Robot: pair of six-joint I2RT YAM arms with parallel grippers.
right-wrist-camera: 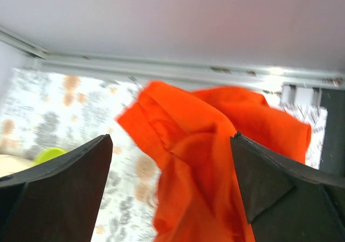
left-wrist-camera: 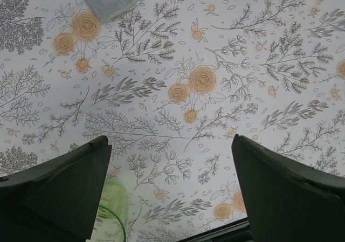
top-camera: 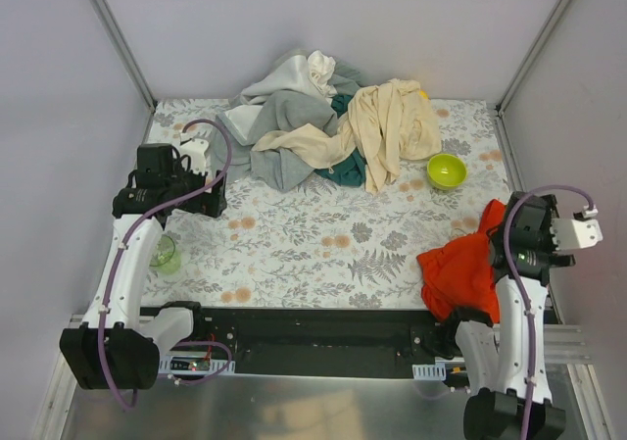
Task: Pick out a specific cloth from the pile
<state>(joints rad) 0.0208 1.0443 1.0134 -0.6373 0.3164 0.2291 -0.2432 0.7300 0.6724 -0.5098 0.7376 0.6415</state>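
Loosely crumpled soft orange cloth [top-camera: 460,268] beside right gripper [right-wrist-camera: 170,139], jaws spread, seemingly not pinching; left gripper [left-wrist-camera: 170,138] spread.

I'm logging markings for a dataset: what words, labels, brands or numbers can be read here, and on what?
No readable text anywhere.
The floral-print table cover shows only flowers and leaves.
The bright orange-red plain cloth, the pile of cream, grey, white and teal garments and the lime-green bowl bear no visible print or label.

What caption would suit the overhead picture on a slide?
Bright orange cloth heaped at the near right edge of the floral table, well apart from the mixed pile.
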